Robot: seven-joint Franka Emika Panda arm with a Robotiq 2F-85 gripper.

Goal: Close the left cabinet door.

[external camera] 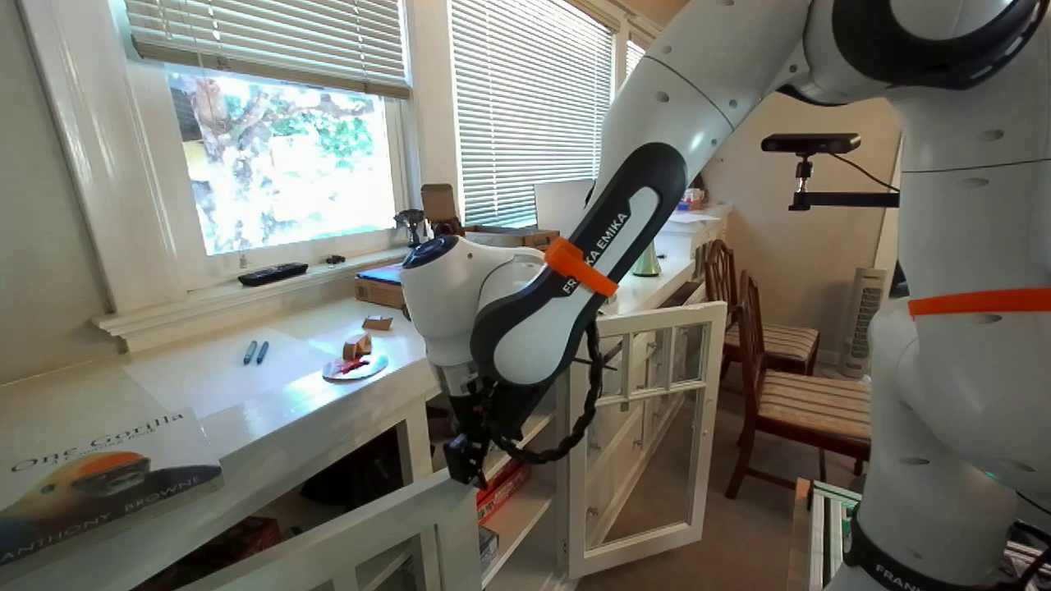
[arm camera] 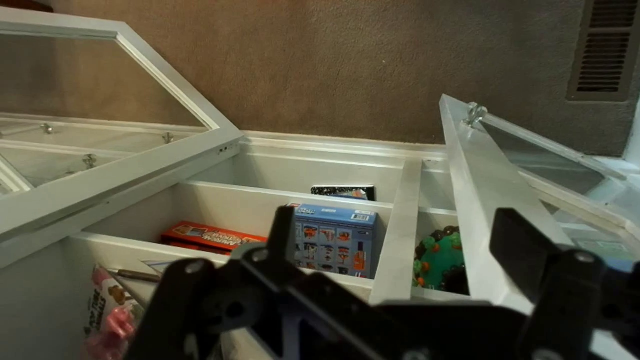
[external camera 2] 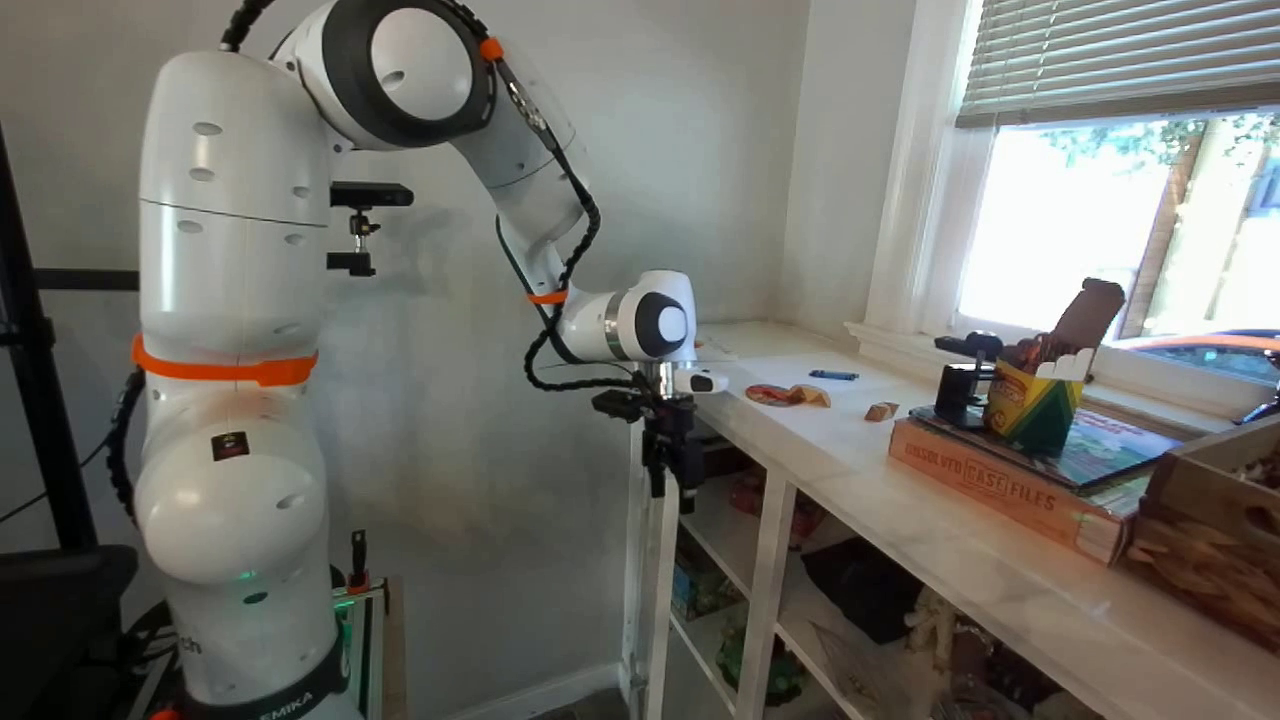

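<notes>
Nearest our wrist camera, the black two-fingered gripper (arm camera: 395, 225) spreads along the bottom of the frame, its jaws well apart. One finger (arm camera: 522, 255) overlaps the white-painted, glass-paned left cabinet door (arm camera: 495, 200) at the frame's right; whether they touch we cannot tell. That door stands ajar, long axis upright, and we see its stile run from upper right of centre toward lower right, a clear glass knob (arm camera: 474, 114) near the far end. In an exterior view its top rail (external camera: 365, 533) slants from lower left to bottom centre, free edge pointing right; the bottom of the frame cuts off the rest.

Beside it, the white wooden cabinet (arm camera: 310, 167) holds a blue printed box (arm camera: 335, 237) in mid-frame, partly hidden by the gripper, a red printed box (arm camera: 212, 236) to its left, and a bumpy green object (arm camera: 440, 262), partly covered by the door, that we cannot identify. A pink-and-white bag (arm camera: 112, 315) at lower left runs off the frame. A matching white framed glass door (arm camera: 125, 172) fills the upper left. At right in an exterior view, a yellow-and-green cardboard box (external camera 2: 1035, 405) with reddish-brown contents stands near a brown wooden crate (external camera 2: 1210, 530), itself cut off.
</notes>
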